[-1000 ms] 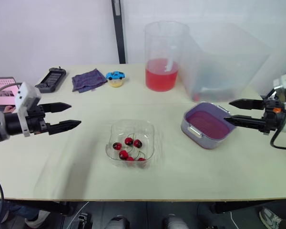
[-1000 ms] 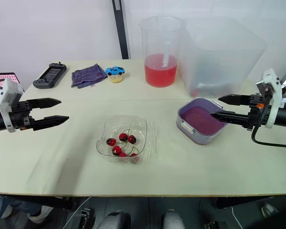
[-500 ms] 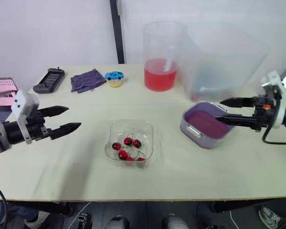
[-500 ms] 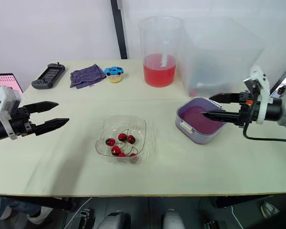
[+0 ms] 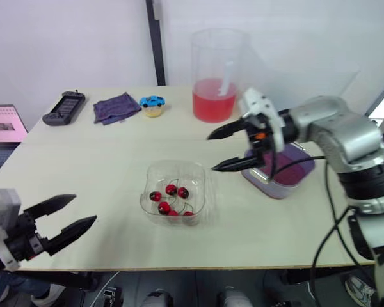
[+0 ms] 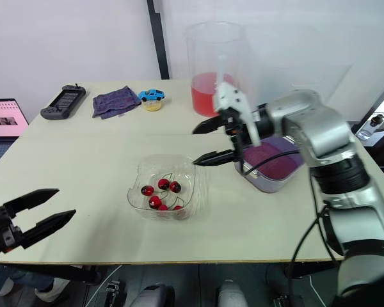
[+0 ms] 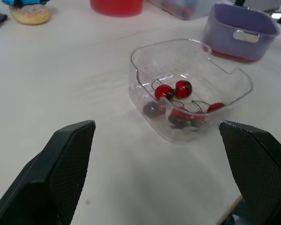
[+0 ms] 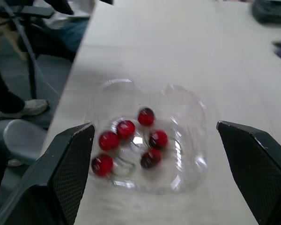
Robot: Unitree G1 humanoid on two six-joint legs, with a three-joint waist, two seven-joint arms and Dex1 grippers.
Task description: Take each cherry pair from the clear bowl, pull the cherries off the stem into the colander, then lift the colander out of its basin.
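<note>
The clear bowl (image 5: 174, 192) of cherries (image 5: 171, 190) sits mid tabletop (image 5: 102, 147). The right pincer (image 5: 212, 153) hangs open between it and the purple colander (image 5: 288, 173). The left pincer (image 5: 84, 209), open too, is far off. A jug (image 5: 216, 80) stands behind.

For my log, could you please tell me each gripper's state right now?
Left gripper: open, holding nothing.
Right gripper: open, holding nothing.
</note>
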